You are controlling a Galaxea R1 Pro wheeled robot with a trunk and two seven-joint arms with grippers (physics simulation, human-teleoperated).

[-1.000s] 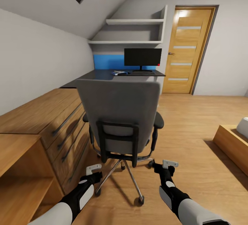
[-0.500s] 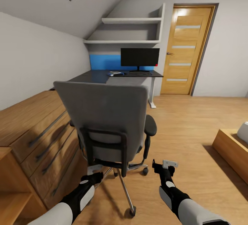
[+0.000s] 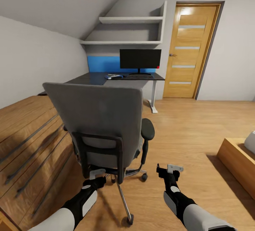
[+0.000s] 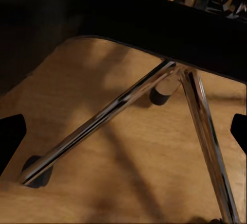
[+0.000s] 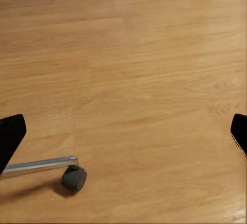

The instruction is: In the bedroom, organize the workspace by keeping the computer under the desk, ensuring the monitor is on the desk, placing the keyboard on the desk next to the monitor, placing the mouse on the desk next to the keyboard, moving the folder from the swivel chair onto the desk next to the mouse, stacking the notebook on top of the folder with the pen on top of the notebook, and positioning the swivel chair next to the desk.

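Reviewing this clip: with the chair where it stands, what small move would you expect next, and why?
Probably roll forward, nudging the swivel chair toward the desk. It stands well short of the desk, its back to the robot; left gripper sits by its base, right gripper open over bare floor.

I count one swivel chair (image 3: 106,117), one desk (image 3: 106,79) at the far wall carrying one monitor (image 3: 140,59) and one keyboard (image 3: 139,77), and two wall shelves (image 3: 124,31) above it. There is one door (image 3: 189,50) on the far right and one wooden chest of drawers (image 3: 32,142) on my left. I can see three casters (image 3: 143,177) in the head view.
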